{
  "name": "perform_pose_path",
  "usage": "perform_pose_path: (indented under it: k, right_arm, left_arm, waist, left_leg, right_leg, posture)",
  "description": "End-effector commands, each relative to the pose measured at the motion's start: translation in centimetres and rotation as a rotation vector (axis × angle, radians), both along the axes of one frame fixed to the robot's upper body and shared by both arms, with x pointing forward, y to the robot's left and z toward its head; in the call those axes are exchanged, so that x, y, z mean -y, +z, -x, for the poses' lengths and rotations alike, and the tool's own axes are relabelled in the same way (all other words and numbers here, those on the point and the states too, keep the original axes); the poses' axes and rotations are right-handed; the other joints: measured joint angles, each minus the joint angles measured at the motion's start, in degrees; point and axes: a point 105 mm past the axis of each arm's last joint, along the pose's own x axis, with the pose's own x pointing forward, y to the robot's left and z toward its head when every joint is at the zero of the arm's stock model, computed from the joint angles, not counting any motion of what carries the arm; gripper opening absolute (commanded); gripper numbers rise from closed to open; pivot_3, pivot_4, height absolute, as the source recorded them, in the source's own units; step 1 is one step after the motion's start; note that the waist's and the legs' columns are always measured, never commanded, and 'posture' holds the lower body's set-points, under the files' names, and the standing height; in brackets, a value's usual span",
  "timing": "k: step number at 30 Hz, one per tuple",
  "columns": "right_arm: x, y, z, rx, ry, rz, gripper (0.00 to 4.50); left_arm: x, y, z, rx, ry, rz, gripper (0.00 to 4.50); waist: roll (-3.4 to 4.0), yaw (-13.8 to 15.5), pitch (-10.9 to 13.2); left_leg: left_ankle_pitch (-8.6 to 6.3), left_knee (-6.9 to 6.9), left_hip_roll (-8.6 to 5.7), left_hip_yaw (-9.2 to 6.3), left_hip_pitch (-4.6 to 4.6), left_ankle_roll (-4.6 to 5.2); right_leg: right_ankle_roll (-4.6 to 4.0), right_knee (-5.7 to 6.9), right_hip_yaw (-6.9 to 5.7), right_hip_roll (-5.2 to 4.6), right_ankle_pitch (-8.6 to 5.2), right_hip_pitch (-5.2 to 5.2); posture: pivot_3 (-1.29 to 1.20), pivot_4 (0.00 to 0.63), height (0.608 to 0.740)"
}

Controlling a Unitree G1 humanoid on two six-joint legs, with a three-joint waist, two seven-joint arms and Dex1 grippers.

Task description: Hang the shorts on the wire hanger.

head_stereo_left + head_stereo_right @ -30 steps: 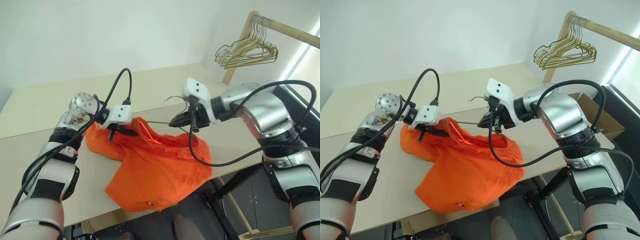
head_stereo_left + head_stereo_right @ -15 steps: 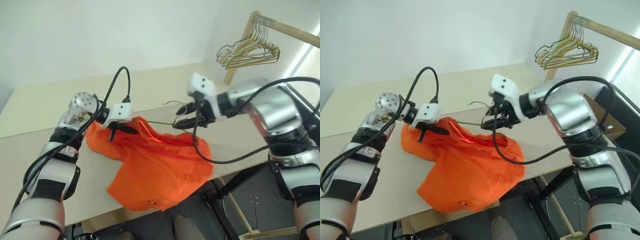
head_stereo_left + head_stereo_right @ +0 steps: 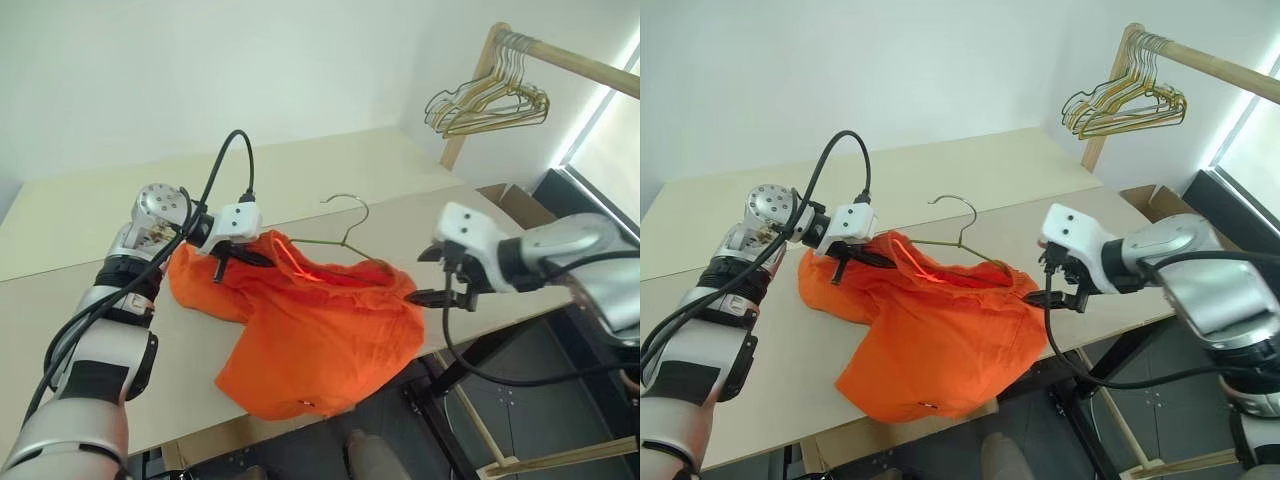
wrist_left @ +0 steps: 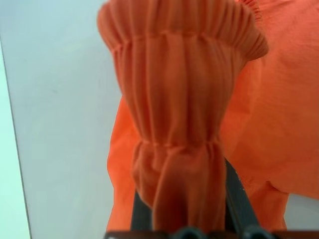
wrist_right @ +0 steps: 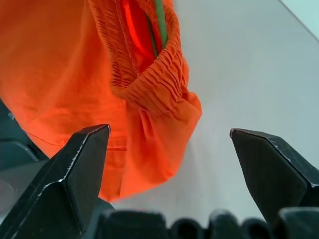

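Observation:
The bright orange shorts [image 3: 320, 340] lie on the beige table [image 3: 90, 330], with one leg hanging over its front edge. The wire hanger [image 3: 346, 240] is tucked into the waistband; its hook stands up free above the fabric. In the right wrist view its wire [image 5: 159, 25] shows inside the waistband opening. My left gripper [image 3: 232, 262] is shut on the bunched waistband [image 4: 179, 99] at the shorts' left end. My right gripper [image 3: 428, 278] hangs open just off the shorts' right end, apart from the fabric, with nothing between its fingers [image 5: 75, 169].
A bunch of gold hangers [image 3: 490, 100] hangs from a wooden rail [image 3: 580, 65] at the back right. A cardboard box [image 3: 505, 200] sits beyond the table's right end. Table legs [image 3: 460, 370] and dark floor lie below the front edge.
My right gripper has opened, let go of the hanger and swung right and down, away from it. The hook now stands free. The left gripper kept its hold.

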Motion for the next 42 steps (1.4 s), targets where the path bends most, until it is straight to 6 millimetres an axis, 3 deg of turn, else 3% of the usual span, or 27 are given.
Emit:
perform_pose_path:
  k: [1, 6, 9, 21, 23, 24, 29, 34, 37, 42]
  right_arm:
    - [-0.7, 0.4, -1.3, 0.049, -0.002, -0.001, 4.47]
    - [-2.0, -1.5, -2.6, 0.019, 0.011, 0.019, 4.47]
    - [-2.3, -1.8, -3.2, 0.009, 0.018, 0.016, 3.93]
    - [-2.4, -1.0, -3.4, -0.005, 0.050, -0.022, 0.03]
    - [-2.5, -0.6, -3.1, -0.012, 0.067, -0.041, 0.03]
    - [-2.5, -0.3, -2.9, -0.019, 0.078, -0.054, 0.00]
    - [-2.5, 0.6, -1.7, -0.062, 0.120, -0.109, 0.00]
    - [-1.3, 0.7, -0.4, -0.115, 0.091, -0.152, 0.00]
    - [0.3, 0.4, 0.9, -0.164, 0.011, -0.199, 0.00]
    - [2.1, 0.1, 2.7, -0.190, -0.134, -0.271, 0.00]
  left_arm:
    - [0.2, 2.1, -0.3, 0.062, -0.004, 0.043, 0.00]
    - [0.2, 2.0, -0.2, 0.061, -0.009, 0.047, 0.00]
    - [0.1, 2.0, -0.1, 0.061, -0.008, 0.047, 0.00]
    - [-0.4, 1.9, 0.3, 0.064, -0.014, 0.050, 0.00]
    - [-0.4, 2.0, 0.4, 0.046, -0.019, 0.060, 0.00]
    - [-0.5, 2.1, 0.5, 0.024, -0.020, 0.069, 0.58]
    - [0.1, 2.8, 0.8, -0.005, -0.040, 0.121, 1.91]
    - [-0.1, 3.8, 0.6, 0.004, -0.023, 0.164, 3.57]
    - [-0.8, 5.7, -0.7, 0.072, 0.066, 0.241, 4.48]
    - [-1.3, 8.9, -2.6, 0.160, 0.218, 0.468, 4.48]
  waist:
    - [0.00, 0.0, 0.0]
    - [0.00, -0.2, 0.0]
    - [0.00, -0.3, 0.0]
    - [0.00, -0.1, 0.0]
    - [0.00, -0.1, 0.0]
    - [0.00, 0.0, 0.0]
    - [0.00, 0.0, 0.0]
    - [0.00, 0.7, 0.0]
    - [0.00, 1.0, 0.0]
    - [0.00, 1.7, 0.0]
  left_leg:
    - [0.00, 0.01, 0.00, 0.00, -0.02, 0.00]
    - [0.00, 0.02, -0.02, -0.02, -0.07, 0.00]
    - [0.00, 0.03, -0.03, -0.02, -0.04, 0.00]
    - [0.00, 0.03, -0.03, -0.04, -0.05, 0.00]
    - [0.00, 0.03, -0.02, -0.04, -0.04, 0.00]
    - [0.00, 0.03, -0.03, -0.04, -0.05, 0.00]
    - [0.00, 0.03, -0.02, -0.05, -0.06, 0.00]
    - [0.00, 0.03, 0.00, -0.05, -0.04, 0.00]
    - [0.00, 0.03, 0.01, -0.06, -0.06, 0.00]
    - [0.00, 0.04, 0.00, -0.07, -0.08, 0.01]
  right_leg:
    - [0.00, 0.05, 0.00, 0.00, 0.00, -0.01]
    - [0.00, 0.07, -0.02, 0.00, 0.00, 0.00]
    - [0.00, 0.07, -0.02, 0.00, 0.00, 0.02]
    - [0.00, 0.08, -0.04, 0.00, 0.01, 0.02]
    - [0.00, 0.09, -0.04, 0.00, 0.01, 0.02]
    - [0.00, 0.09, -0.04, 0.00, 0.01, 0.02]
    - [0.00, 0.08, -0.05, 0.00, 0.01, 0.02]
    - [0.00, 0.08, -0.06, 0.00, 0.01, 0.04]
    - [0.00, 0.07, -0.07, 0.00, 0.01, 0.04]
    - [0.00, 0.06, -0.08, -0.03, 0.01, 0.05]
  posture:
    - [-0.28, 0.000, 0.740]
    - [-0.27, 0.000, 0.740]
    - [-0.26, 0.000, 0.740]
    - [-0.25, 0.000, 0.740]
    - [-0.25, 0.000, 0.740]
    - [-0.25, 0.000, 0.740]
    - [-0.26, 0.000, 0.740]
    - [-0.26, 0.000, 0.740]
    - [-0.26, 0.000, 0.740]
    - [-0.29, 0.009, 0.740]
